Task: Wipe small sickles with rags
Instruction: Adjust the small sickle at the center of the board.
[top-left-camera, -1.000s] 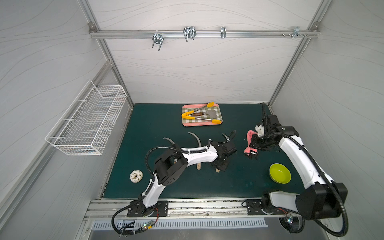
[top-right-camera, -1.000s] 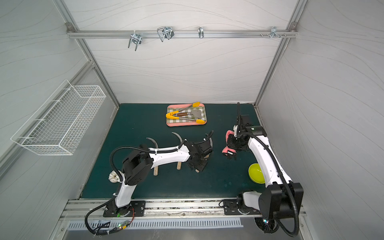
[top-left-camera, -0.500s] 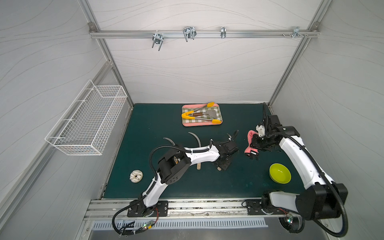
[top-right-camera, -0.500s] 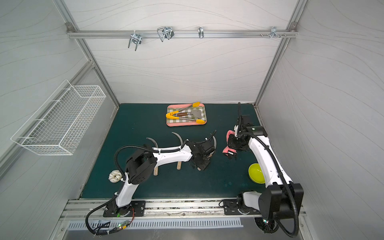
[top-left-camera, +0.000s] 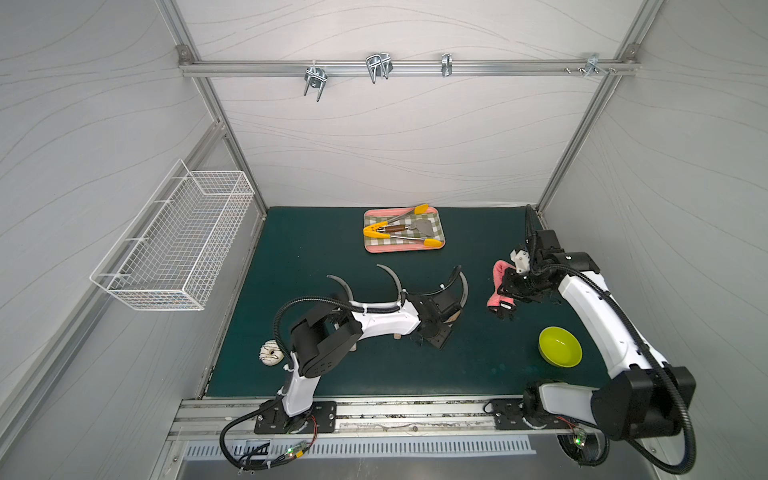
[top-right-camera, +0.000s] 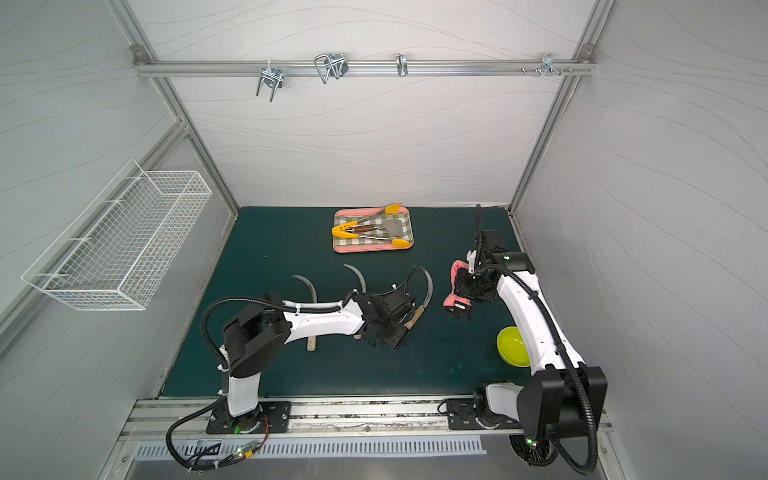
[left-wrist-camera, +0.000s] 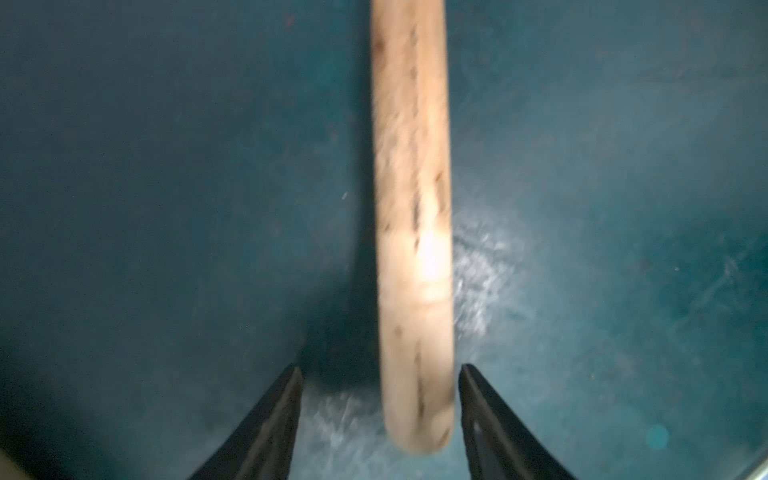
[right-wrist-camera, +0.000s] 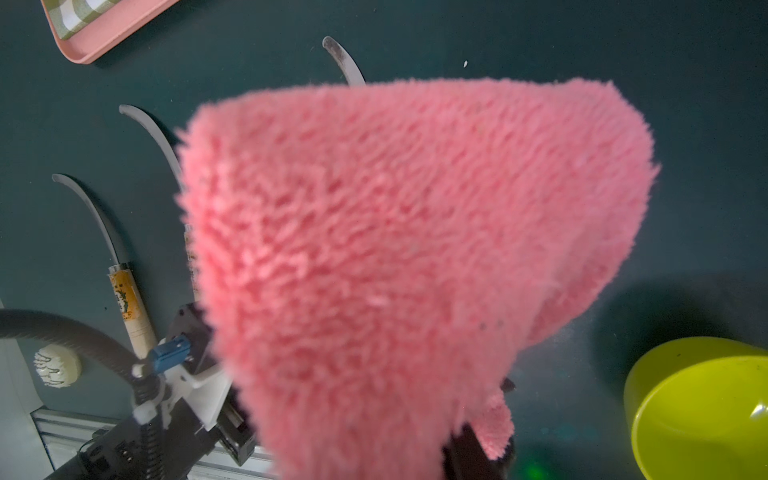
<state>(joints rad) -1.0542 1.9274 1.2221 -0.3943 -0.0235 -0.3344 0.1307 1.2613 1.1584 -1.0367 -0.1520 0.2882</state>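
Tip for the sickle (top-right-camera: 420, 309): its pale handle (left-wrist-camera: 411, 208) is seen flat on the tabletop (top-left-camera: 316, 249) between the left end effector's (left-wrist-camera: 380, 366) parted jaws, nothing squeezed. A centred, firm pinch is probably needed before the pink rag (right-wrist-camera: 395, 249), clamped in the right end effector (top-left-camera: 508, 300) nearby, gets dragged along the blade (top-right-camera: 429, 286). Tongs (top-left-camera: 405, 237) and a spatula (top-left-camera: 419, 226) are kept in the checked tray (top-left-camera: 405, 249); nothing is spotted in the green bowl (top-left-camera: 560, 347) or wire basket (top-left-camera: 174, 249).

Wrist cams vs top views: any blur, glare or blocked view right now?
Left wrist: sickle handle soft and smeared, with a blown highlight; glare patch on the green mat beside it. Right wrist: pink rag fills the centre, hiding much; sickle blades behind it look sharp. Both top views: even light, soft shadows, sharp.
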